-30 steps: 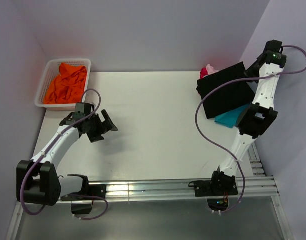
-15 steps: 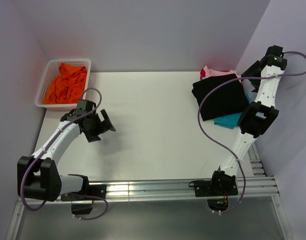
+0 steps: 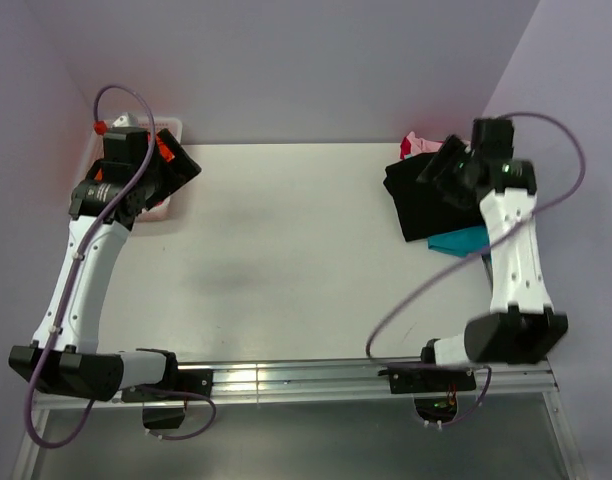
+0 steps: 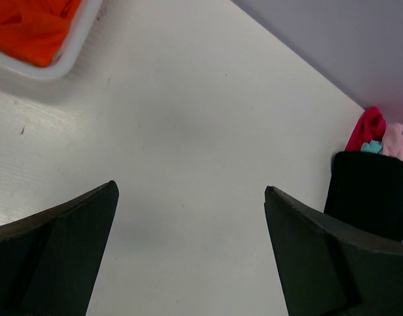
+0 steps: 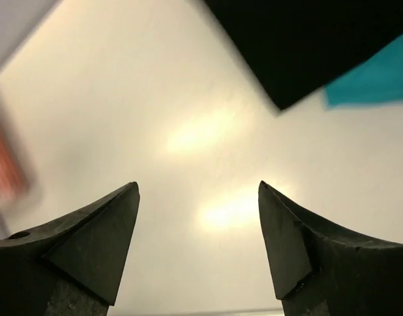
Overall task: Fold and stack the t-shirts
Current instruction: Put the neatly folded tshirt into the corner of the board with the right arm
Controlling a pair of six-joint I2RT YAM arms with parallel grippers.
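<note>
Left gripper point(image 4: 189, 191): spread wide, with nothing held between the fingers; only bare counter point(image 3: 286, 250) is seen in the gap.
Left gripper position: raised at the far-left corner of the counter, just beside the basket point(image 4: 70, 49). In the wrist view the basket's rim is seen beyond the left finger, at the upper-left corner.
Right gripper point(image 5: 198, 185): spread wide and empty. Bare counter with two bright reflections is seen between the fingers.
Right gripper position: held over the near-left part of the stack at the far-right of the counter. In the wrist view a corner of the black tee point(image 5: 320, 39) is seen beyond the right finger, apart from it.
Black tee: folded and laid flat on top of the stack, covering most of it. No contact with either gripper is shown.
Teal tee point(image 5: 373, 82): laid under the black tee, with a strip exposed past its near-right edge.
Pink tee point(image 4: 396, 141): tucked at the far edge of the stack, behind the black tee; only a small part is visible.
Red tee point(image 4: 366, 128): beside the pink tee at the same far edge, just to its left in the left wrist view, mostly hidden.
Orange tee point(image 4: 27, 26): crumpled and unfolded inside the basket, well apart from the stack across the counter.
Unclear: the left edge of the right wrist view is blurred, and the orange smear there cannot be identified.
</note>
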